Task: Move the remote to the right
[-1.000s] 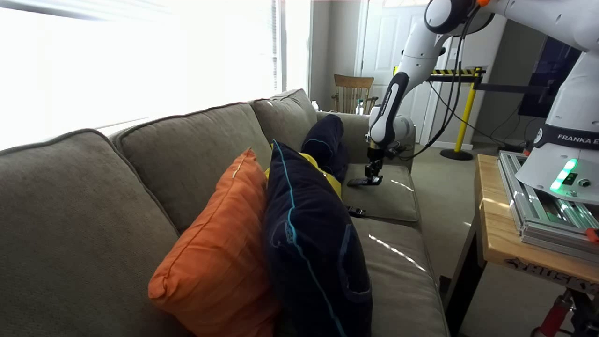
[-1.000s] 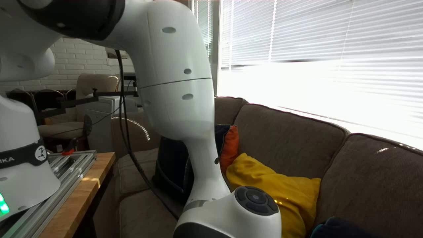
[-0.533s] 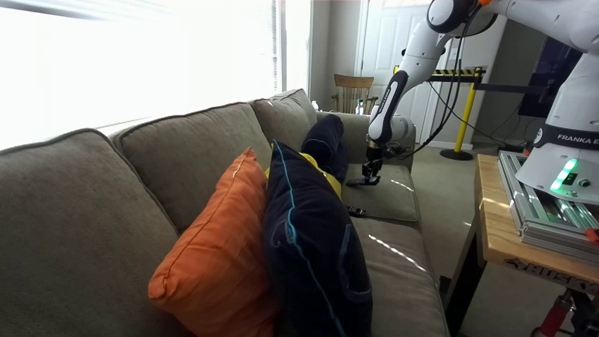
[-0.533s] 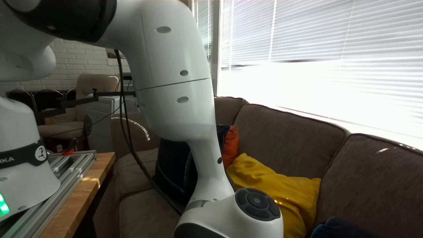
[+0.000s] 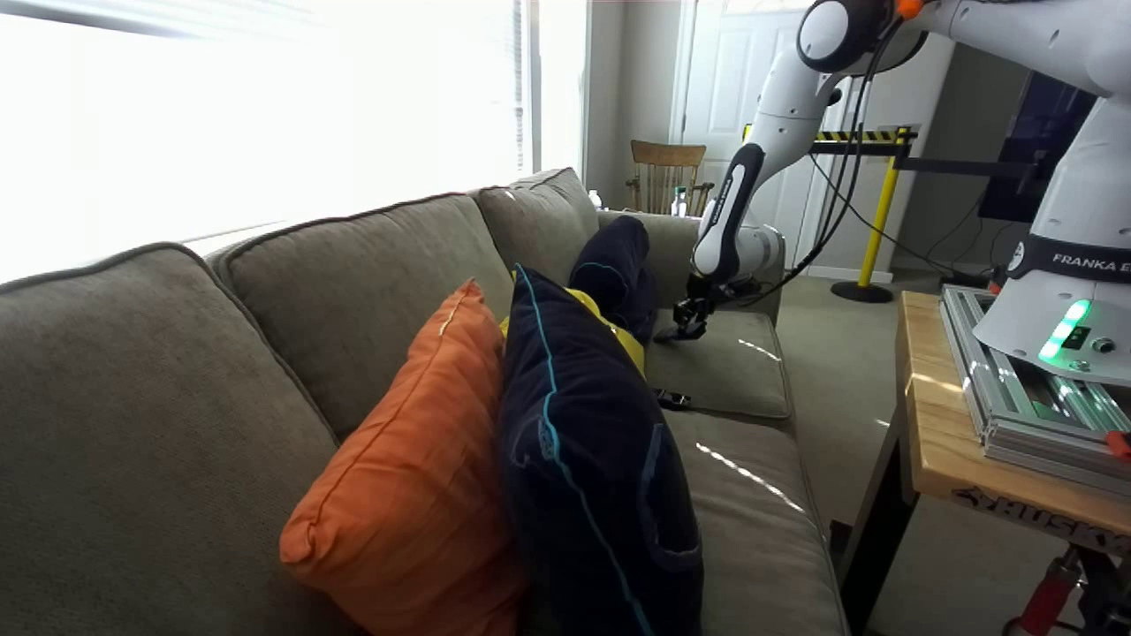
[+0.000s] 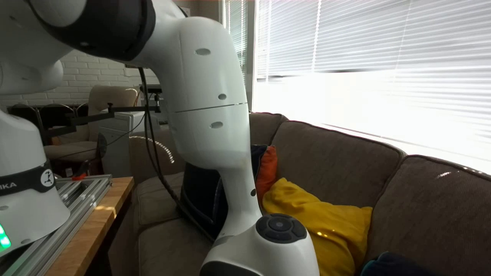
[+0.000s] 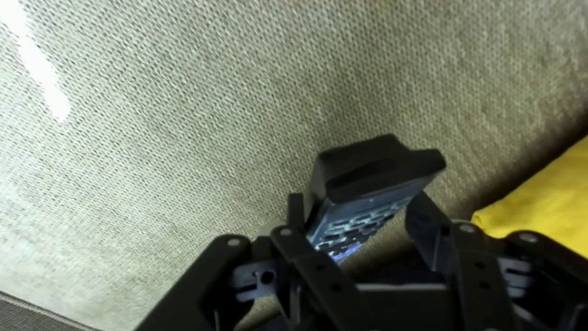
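The remote, black with rows of buttons, lies between the fingers of my gripper in the wrist view. Both fingers meet its long edges, so the gripper is shut on it. The remote is tilted, one end pointing away from the wrist, and its near end is partly covered by a finger. In an exterior view the gripper is low over the far seat cushion of the sofa, with the dark remote sticking out to its left. Whether the remote touches the seat I cannot tell. In an exterior view the arm's wrist hides both.
A small dark object lies on the sofa seat near the big navy cushion. Beside that are an orange cushion and a yellow cushion. A rolled navy cushion rests against the sofa back, close to the gripper.
In an exterior view the gripper has shifted slightly left and up and has tilted. The remote has turned along with it and shows less of its length.
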You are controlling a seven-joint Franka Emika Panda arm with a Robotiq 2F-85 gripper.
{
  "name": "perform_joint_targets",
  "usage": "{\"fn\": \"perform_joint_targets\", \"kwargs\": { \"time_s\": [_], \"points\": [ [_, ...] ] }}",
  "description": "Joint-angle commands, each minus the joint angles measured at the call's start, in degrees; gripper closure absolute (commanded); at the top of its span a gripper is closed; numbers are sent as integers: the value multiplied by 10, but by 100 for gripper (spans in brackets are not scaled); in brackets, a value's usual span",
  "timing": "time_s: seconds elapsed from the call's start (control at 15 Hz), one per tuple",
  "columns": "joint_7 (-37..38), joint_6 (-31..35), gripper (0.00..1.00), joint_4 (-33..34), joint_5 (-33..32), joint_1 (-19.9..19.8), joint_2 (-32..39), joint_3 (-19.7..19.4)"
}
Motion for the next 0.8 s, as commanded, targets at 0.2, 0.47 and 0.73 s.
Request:
{"fn": "perform_joint_targets", "kwargs": {
  "time_s": [0.2,0.47,0.73],
  "points": [
    [135,64,66,48,116,63,67,-38],
    [214,56,16,75,200,111,97,-72],
    [235,52,0,61,232,138,88,-91]
  ]
}}
